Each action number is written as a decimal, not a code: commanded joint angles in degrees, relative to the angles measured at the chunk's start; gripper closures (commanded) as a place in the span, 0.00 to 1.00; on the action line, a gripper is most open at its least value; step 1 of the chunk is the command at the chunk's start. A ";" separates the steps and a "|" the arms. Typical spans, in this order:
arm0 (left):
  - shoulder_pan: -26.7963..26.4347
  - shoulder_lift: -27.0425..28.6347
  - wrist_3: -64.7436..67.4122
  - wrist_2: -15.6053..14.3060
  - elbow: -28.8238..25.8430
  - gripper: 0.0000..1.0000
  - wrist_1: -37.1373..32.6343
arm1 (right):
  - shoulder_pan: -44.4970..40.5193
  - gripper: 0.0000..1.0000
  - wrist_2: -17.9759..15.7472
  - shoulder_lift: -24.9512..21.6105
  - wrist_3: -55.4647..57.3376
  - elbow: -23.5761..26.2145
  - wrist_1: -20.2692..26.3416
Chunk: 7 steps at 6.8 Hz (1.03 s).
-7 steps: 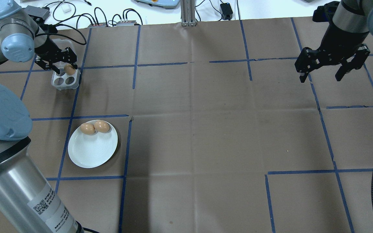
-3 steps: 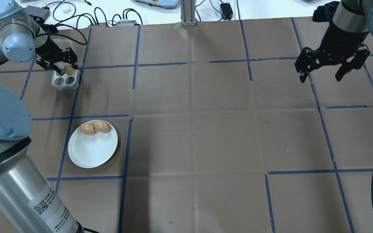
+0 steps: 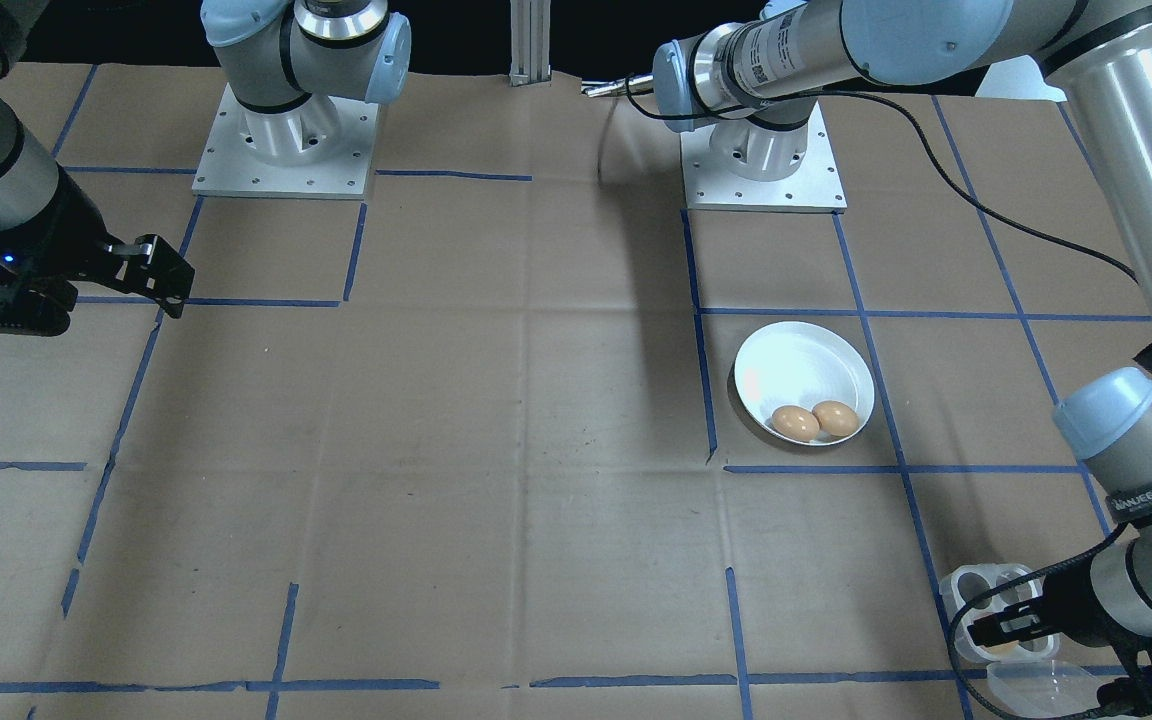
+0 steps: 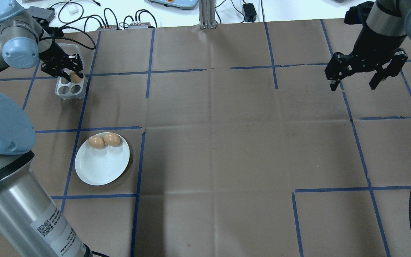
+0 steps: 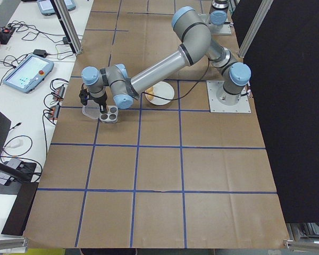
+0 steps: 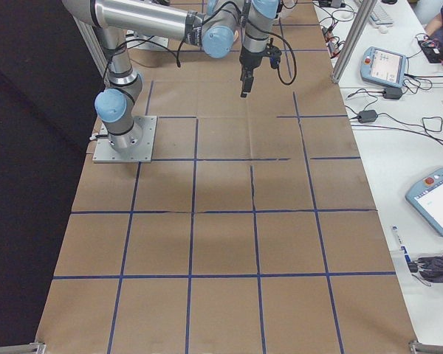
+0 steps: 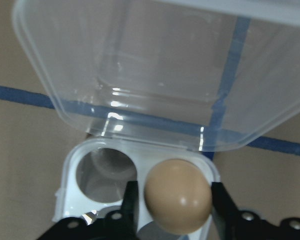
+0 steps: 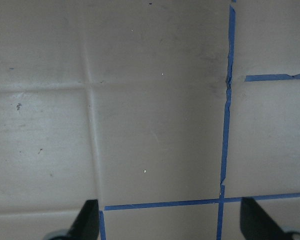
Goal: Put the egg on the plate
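The left gripper (image 7: 172,200), its fingers astride an egg (image 7: 178,196) in the tray (image 4: 70,86), looks clamped for carrying to the plate (image 4: 102,167), while the right gripper (image 4: 354,85) hangs apart, idle.

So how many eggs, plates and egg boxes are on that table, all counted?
Eggs: 3. Two lie on the plate, the left egg and the right egg; the third egg sits between the left gripper's fingers at the egg tray.
Plates: 1.
Egg trays: 1.
Total: 5.
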<state>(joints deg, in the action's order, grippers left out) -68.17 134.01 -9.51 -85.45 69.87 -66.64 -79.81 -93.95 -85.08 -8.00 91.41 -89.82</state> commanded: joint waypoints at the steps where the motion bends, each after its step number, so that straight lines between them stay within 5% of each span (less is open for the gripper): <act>1: -0.30 -0.07 1.33 -0.24 0.00 0.79 -0.16 | 0.00 0.00 0.00 0.00 0.00 0.00 0.00; 3: -0.48 -2.34 1.33 -0.33 0.00 0.87 -1.99 | 0.00 0.00 -0.09 0.00 0.00 0.00 0.00; 7: -0.91 -9.72 2.99 0.20 1.93 0.87 -14.35 | 0.00 0.00 0.00 0.00 0.00 0.00 0.00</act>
<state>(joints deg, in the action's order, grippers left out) -68.83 126.60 -7.69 -85.59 70.90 -76.03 -79.81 -93.96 -85.08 -8.00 91.41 -89.83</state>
